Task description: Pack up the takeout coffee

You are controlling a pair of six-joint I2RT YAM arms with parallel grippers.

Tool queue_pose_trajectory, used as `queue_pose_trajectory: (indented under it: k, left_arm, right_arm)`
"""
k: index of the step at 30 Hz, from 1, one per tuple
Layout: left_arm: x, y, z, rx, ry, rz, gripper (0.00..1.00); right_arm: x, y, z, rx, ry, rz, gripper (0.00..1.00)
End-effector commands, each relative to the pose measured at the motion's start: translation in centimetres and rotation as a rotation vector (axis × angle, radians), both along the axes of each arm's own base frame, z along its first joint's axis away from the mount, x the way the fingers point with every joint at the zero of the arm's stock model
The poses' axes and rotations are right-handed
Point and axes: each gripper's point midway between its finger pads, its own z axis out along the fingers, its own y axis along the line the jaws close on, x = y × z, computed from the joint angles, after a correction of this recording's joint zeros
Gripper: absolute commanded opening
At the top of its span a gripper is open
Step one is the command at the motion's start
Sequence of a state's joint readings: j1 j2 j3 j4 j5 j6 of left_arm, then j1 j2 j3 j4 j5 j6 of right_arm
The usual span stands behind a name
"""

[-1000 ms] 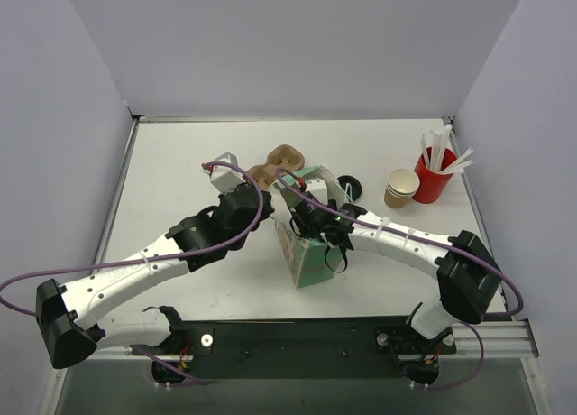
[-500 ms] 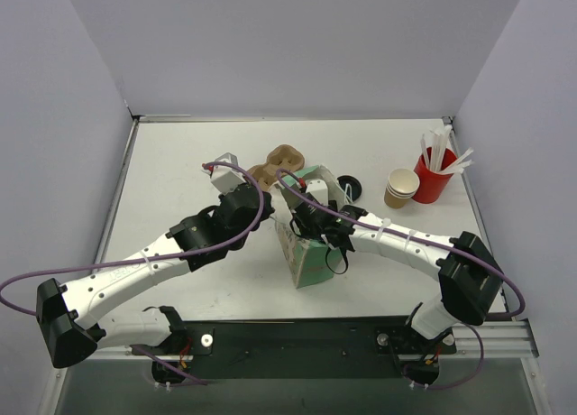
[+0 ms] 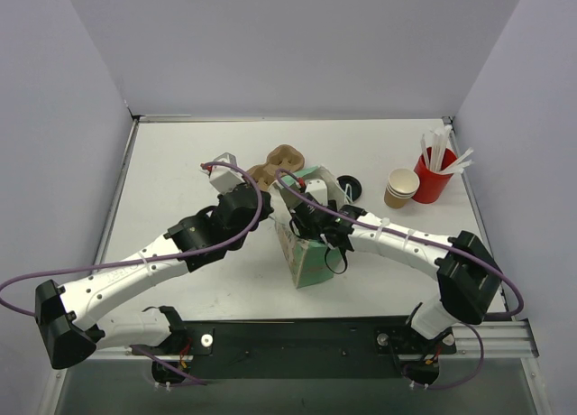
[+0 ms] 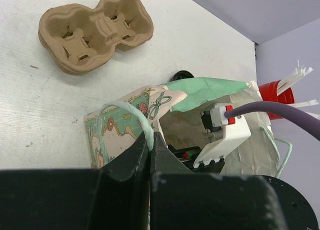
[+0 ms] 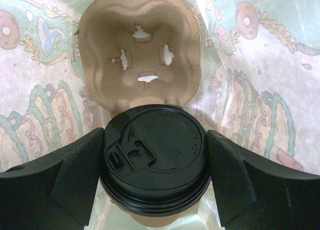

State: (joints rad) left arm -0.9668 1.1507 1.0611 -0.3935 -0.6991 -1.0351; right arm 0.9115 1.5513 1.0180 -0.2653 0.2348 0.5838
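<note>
**Top view.** Shows paper bag (image 3: 311,260) standing open at centre of table (image 3: 180,153), btwn the two arms, w/ both wrists meeting over its mouth.

**(a) Left wrist view.** Shows left gripper (image 4: 151,140) pinched fully shut on bag handle (image 4: 125,109), a pale-green loop rising from the near patterned wall of the bag. Beyond bag, on bare table: pulp carrier (image 4: 95,30), two-lobed, lying flat, wells open upward, apart from bag. Just past bag's far rim: edge of a loose black lid (image 4: 183,74), also flat on table.

**(b) Right wrist view, looking straight down into bag.** Shows right gripper (image 5: 156,137) clamped on takeout coffee (image 5: 156,162), w/ one finger (image 5: 70,175) against each side of the fitted lid (image 5: 165,140). Lid black, w/ sip-hole tab at lower left. Brown kraft wall just visible under lid at bottom edge. Cup upright, inside bag, at near end of second pulp carrier (image 5: 137,45), which lies on bag floor btwn the patterned walls. Cannot tell whether cup base sits in a carrier well or hangs above it. Far well of that carrier open, slits showing.

**(c) Top view, right side of table.** Stack of brown cups (image 3: 401,188), pale inside, just beside red cup (image 3: 431,185) holding white sticks (image 3: 444,149). Both near right wall, well apart from bag.
</note>
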Motion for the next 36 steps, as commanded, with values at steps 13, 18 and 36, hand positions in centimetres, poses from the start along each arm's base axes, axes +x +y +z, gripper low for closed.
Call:
queue_pose_trajectory:
  k: [13, 18, 36]
  left_arm:
    - [-0.1, 0.3, 0.6, -0.001, -0.005, -0.005, 0.00]
    - [0.0, 0.3, 0.7, -0.005, -0.007, 0.001, 0.00]
    - [-1.6, 4.1, -1.8, 0.160, 0.064, 0.028, 0.00]
  right_arm:
    - [-10.1, -4.0, -9.6, -0.245, 0.515, 0.092, 0.03]
    - [-10.2, -4.1, -9.6, -0.248, 0.525, 0.103, 0.03]
    - [-8.6, -3.3, -8.1, -0.287, 0.496, 0.120, 0.02]
